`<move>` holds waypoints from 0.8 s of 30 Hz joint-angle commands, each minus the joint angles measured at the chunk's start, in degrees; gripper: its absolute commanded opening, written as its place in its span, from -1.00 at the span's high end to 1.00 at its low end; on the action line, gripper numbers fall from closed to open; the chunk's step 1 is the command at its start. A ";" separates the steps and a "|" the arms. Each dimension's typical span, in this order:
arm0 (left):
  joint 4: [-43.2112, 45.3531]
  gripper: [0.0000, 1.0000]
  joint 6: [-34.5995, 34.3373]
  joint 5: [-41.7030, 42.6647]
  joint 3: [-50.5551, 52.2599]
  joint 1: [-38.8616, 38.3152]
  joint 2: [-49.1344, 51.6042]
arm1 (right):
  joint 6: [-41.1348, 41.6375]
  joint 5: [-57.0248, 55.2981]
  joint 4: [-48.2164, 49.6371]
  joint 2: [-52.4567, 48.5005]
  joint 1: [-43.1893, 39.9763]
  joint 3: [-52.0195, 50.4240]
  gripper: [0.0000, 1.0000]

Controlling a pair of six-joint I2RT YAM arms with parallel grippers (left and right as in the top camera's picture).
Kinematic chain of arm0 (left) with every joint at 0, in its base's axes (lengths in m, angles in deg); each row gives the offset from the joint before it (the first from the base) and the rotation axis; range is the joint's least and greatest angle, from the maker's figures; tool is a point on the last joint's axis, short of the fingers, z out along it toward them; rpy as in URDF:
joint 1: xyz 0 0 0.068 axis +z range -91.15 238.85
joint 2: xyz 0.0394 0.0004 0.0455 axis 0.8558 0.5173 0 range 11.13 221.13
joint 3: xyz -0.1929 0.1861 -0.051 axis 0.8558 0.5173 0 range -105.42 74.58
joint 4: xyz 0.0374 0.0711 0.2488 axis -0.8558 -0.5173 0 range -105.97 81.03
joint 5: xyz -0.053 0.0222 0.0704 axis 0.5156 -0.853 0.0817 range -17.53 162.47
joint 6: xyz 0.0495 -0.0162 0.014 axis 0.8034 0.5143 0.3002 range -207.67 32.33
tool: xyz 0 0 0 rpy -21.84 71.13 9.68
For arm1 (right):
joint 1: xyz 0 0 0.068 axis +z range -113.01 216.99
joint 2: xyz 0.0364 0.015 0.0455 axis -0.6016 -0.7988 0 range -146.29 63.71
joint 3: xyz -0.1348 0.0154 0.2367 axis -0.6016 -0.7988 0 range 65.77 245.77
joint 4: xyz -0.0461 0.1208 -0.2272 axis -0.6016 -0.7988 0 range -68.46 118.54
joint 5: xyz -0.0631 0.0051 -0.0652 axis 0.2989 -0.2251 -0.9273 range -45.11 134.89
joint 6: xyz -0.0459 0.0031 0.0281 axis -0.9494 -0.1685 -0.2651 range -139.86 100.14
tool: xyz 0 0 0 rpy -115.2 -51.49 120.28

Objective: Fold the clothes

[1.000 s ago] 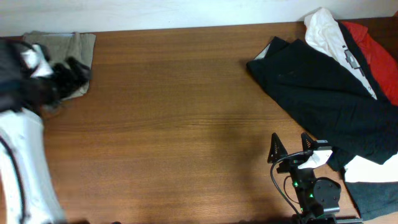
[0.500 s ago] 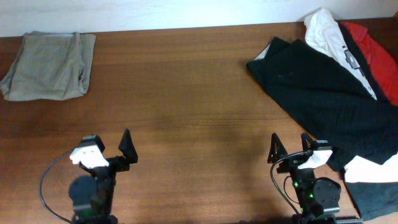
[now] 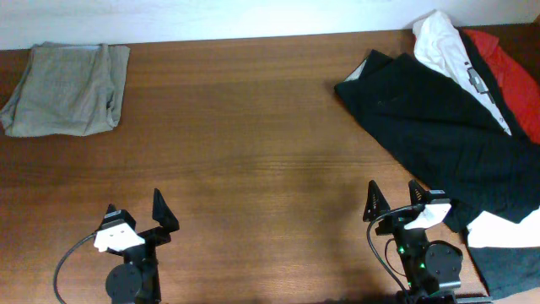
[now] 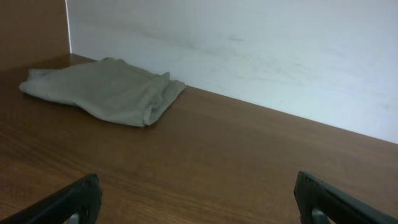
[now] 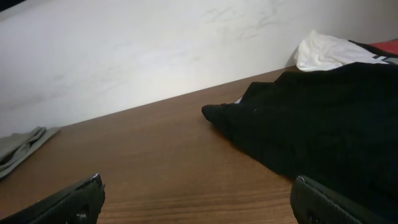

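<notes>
Both arms are raised at my near edge of the table (image 3: 270,152), and neither holds anything. The left gripper (image 3: 135,207) has its fingers spread wide over bare wood, and the right gripper (image 3: 394,192) is just as wide, with nothing between the tips.

One grey-green garment (image 3: 67,89) lies folded at the far left corner. The unfolded pile is on the right: a black garment (image 3: 439,127) on top, with a white garment (image 3: 443,42) and a red one (image 3: 506,63) tucked behind it.

The black garment's long axis runs diagonally, from a far corner near mid-table down to the near right edge. Its near hem lies just beside the right gripper, ahead and to its right, so I judge the right arm takes the first grasp. The left arm is well apart.

The pale cloth (image 3: 498,230) at the near right may be a separate item. I can't tell from here.
</notes>
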 commanded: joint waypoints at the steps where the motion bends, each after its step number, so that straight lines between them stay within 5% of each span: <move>1: -0.33 -0.98 5.66 0.52 0.22 0.04 -0.61 | 0.09 -0.46 -0.31 0.39 0.46 -0.28 -0.97; 4: -0.70 -0.98 11.74 3.61 0.22 0.04 -0.61 | 0.07 -0.46 -0.31 0.39 0.46 -0.28 -0.97; 24: -0.63 -0.98 11.69 3.61 0.20 0.04 -0.59 | 0.07 -0.46 -0.31 0.39 0.46 -0.28 -0.97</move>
